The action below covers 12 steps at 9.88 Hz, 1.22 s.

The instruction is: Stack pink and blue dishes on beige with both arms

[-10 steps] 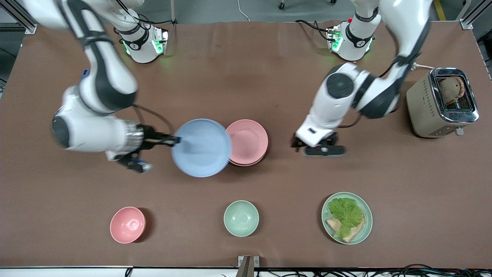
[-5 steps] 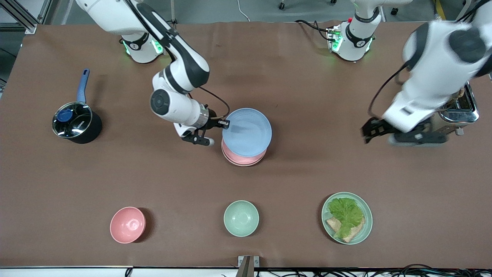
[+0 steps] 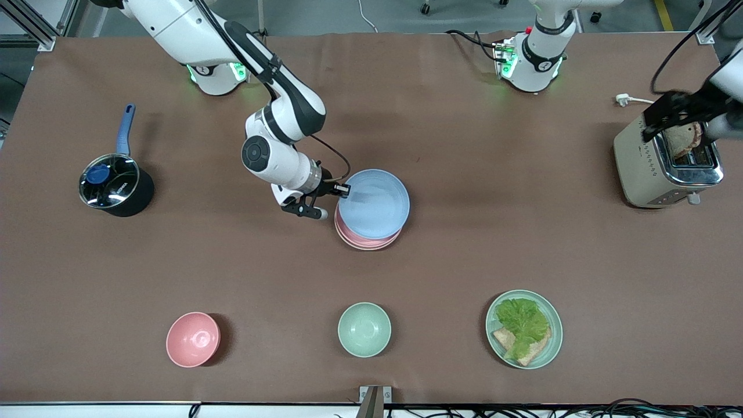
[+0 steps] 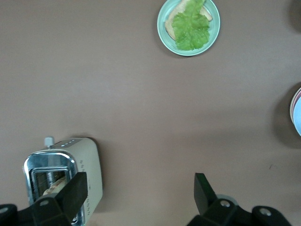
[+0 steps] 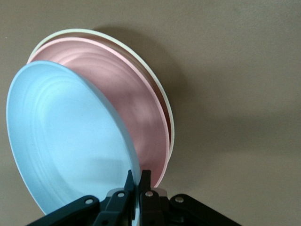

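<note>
My right gripper (image 3: 342,189) (image 5: 138,176) is shut on the rim of the light blue plate (image 3: 374,203) (image 5: 66,146). It holds the plate tilted just over the pale pink plate (image 3: 365,241) (image 5: 127,103). The pink plate lies on the cream-beige plate (image 5: 75,30), which shows only as a thin rim in the right wrist view and is almost hidden in the front view. The stack stands mid-table. My left gripper (image 3: 682,119) (image 4: 139,183) hangs open and empty over the toaster (image 3: 667,159) (image 4: 89,165) at the left arm's end of the table.
A black pot with a blue handle (image 3: 116,186) stands at the right arm's end. Nearer the front camera sit a pink bowl (image 3: 193,339), a mint-green bowl (image 3: 364,329) and a mint-green plate with lettuce and bread (image 3: 524,329) (image 4: 188,26).
The right arm carried the blue plate over the pink one and has lowered it closer to the stack. The left arm swung away from mid-table and now hangs over the toaster.
</note>
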Motion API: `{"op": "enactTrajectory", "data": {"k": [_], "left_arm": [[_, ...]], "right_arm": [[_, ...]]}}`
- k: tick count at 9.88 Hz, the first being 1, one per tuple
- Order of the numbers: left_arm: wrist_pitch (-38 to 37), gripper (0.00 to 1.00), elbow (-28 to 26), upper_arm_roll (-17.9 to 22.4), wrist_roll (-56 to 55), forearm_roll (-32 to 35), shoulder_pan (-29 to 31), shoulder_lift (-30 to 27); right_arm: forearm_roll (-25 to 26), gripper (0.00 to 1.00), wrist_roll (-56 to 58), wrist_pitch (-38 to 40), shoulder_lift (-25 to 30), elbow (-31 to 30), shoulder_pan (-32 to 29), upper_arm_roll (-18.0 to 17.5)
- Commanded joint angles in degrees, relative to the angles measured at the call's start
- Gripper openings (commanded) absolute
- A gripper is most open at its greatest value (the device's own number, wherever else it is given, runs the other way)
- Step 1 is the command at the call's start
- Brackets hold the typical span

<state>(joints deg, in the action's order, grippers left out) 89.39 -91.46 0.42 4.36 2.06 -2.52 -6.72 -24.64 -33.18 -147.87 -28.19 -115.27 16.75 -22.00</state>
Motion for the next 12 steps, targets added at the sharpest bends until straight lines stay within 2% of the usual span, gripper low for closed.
{"op": "enactTrajectory", "data": {"k": [1,2,3,4,7,8,10,12], "left_arm": [[-0.8,1.00,-0.1,2.3,0.6,-0.9,-1.3,0.0],[-0.9,1.00,2.0,2.4,0.3,-1.0,-1.3,1.3],[-1.7,1.00,5.7,2.4,0.0,-0.9,-1.3,3.8],[-4.0,1.00,8.1,2.4,-0.1,-0.9,-1.3,5.8],[-5.5,1.00,7.2,2.4,-1.6,-2.0,-0.9,5.3],[-5.5,1.00,6.0,2.5,-2.9,-2.8,-0.9,4.4],[-5.4,1.00,4.3,4.1,-5.1,-4.5,-1.3,2.9],[-5.2,1.00,4.3,4.0,-5.3,-4.0,-1.8,3.0]], "right_arm": [[0.7,0.81,-0.1,-0.9,-0.1,-0.7,-0.5,-0.1],[0.7,1.00,0.0,-0.7,0.4,-0.4,-1.1,0.1],[1.3,1.00,0.2,-0.1,0.8,1.2,-3.1,0.1],[4.1,1.00,0.1,1.0,1.9,2.1,-4.3,0.3],[24.2,1.00,-0.2,14.8,13.6,3.2,-12.7,3.2],[28.7,1.00,0.0,19.7,17.9,4.7,-15.8,4.1],[29.4,1.00,3.3,27.9,22.6,11.1,-16.2,12.9],[29.5,1.00,12.9,35.3,26.9,15.4,-17.1,18.9]]}}
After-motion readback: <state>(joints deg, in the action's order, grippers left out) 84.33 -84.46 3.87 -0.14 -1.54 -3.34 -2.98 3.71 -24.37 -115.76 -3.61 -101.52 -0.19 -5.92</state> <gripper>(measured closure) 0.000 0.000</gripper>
